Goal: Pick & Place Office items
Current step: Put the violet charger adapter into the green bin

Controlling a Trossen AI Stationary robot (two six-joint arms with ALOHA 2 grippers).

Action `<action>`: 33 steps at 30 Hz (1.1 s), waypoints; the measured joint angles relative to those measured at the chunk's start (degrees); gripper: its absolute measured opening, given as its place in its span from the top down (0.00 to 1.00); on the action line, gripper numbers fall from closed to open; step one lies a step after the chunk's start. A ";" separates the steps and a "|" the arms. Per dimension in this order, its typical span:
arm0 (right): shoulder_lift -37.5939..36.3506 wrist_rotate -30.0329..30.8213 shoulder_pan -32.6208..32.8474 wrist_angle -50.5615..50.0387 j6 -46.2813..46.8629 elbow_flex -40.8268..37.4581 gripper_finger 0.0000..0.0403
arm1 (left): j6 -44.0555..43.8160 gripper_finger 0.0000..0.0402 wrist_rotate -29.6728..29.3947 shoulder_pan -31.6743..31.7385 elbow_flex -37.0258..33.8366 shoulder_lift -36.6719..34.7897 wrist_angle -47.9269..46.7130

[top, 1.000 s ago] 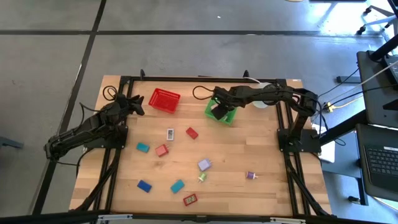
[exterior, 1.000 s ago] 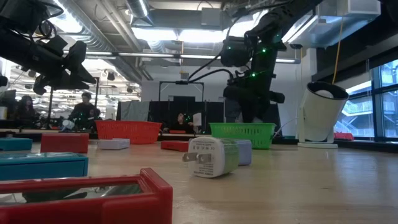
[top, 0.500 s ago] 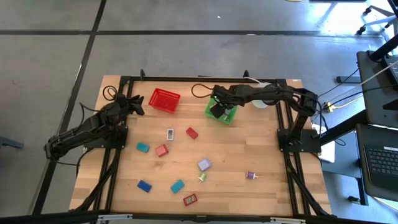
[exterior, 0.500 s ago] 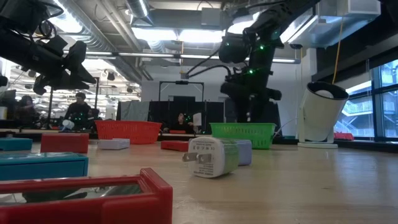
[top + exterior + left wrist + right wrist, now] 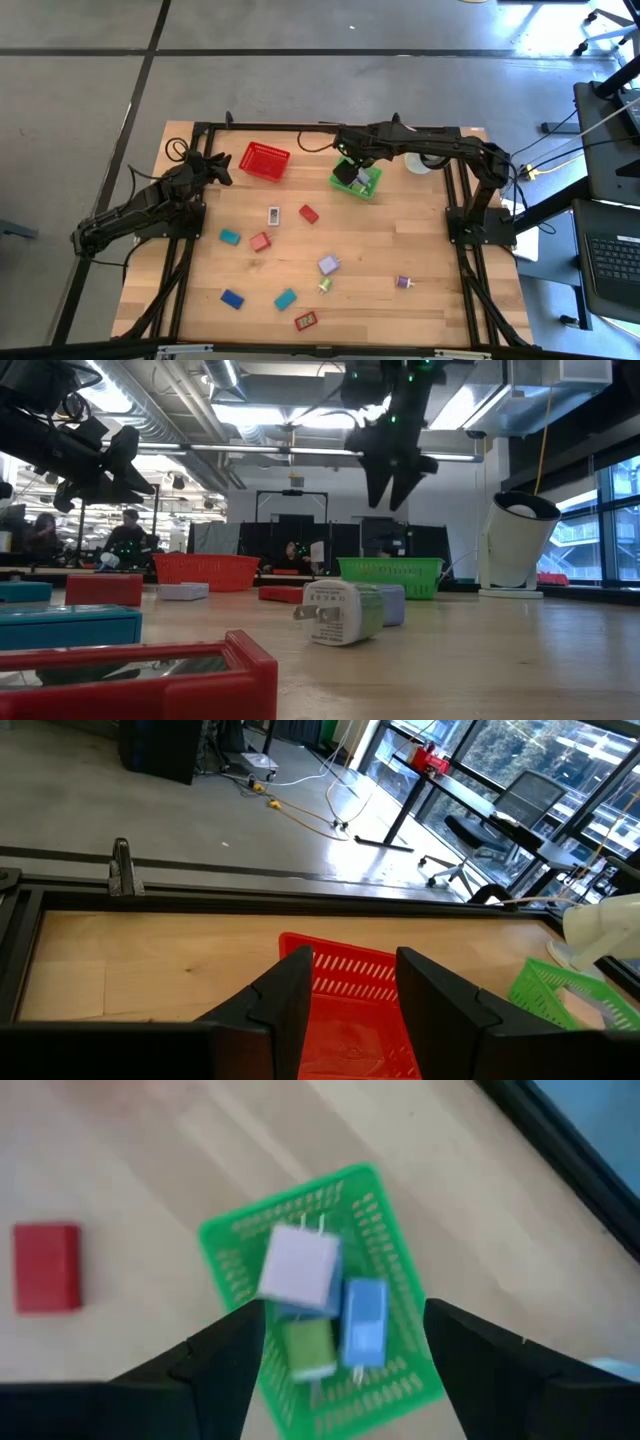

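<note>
My right gripper (image 5: 352, 162) (image 5: 390, 503) (image 5: 345, 1312) hangs open above the green mesh basket (image 5: 358, 180) (image 5: 215, 1240), with nothing between its fingers. In the basket lie a lavender piece (image 5: 300, 1265), a blue one (image 5: 363, 1320) and a green one (image 5: 308, 1348). Several more office items lie flat on the table, among them a red piece (image 5: 308, 213), a white one (image 5: 274, 215) and a lavender one (image 5: 328, 265). My left gripper (image 5: 222, 168) (image 5: 352, 960) waits beside the red basket (image 5: 265, 160), its fingers a little apart and holding nothing.
A white round container (image 5: 420, 160) (image 5: 515, 545) stands at the far right, behind the green basket. Black frame rails (image 5: 300, 127) run along the table's far edge and sides. Bare wood lies between the scattered pieces and the right rail.
My right gripper has risen out of the green basket, going up and slightly toward the table's far edge, and now hangs well clear of the basket's rim. The basket has stayed in place.
</note>
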 joint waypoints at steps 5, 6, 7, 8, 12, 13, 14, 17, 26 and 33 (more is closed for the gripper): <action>0.00 -1.49 4.47 -4.97 1.86 1.53 0.34 | 0.00 0.65 0.01 0.01 -0.01 0.00 0.00; 0.00 -2.39 5.43 -5.55 2.14 1.53 0.34 | 0.00 0.65 0.01 0.01 -0.02 0.00 0.00; 0.00 -3.41 6.33 -6.11 2.34 1.53 0.34 | 0.00 0.65 0.00 0.01 -0.02 0.00 0.00; 0.00 -4.37 7.21 -6.62 2.47 1.53 0.35 | 0.00 0.65 0.01 0.01 -0.01 0.00 0.00; 0.00 -7.56 10.69 -7.60 2.54 1.53 0.35 | 0.00 0.65 -0.01 0.01 -0.01 0.00 0.00; 0.00 -8.55 11.34 -7.83 2.54 1.53 0.35 | 0.00 0.65 0.01 0.01 -0.02 0.00 0.00; 0.00 -9.55 11.95 -8.11 2.54 1.53 0.35 | 0.00 0.65 0.01 0.01 -0.01 0.00 0.00; 0.00 -10.64 14.41 -9.14 2.90 1.53 0.35 | 0.00 0.65 0.00 0.01 -0.01 0.00 0.00; -0.02 -10.93 24.75 -11.56 5.73 0.98 0.35 | 0.00 0.65 -0.01 0.00 -0.02 0.00 0.00; -0.02 -13.22 35.31 -11.86 6.12 0.96 0.35 | 0.00 0.65 0.01 -0.01 0.00 0.00 0.00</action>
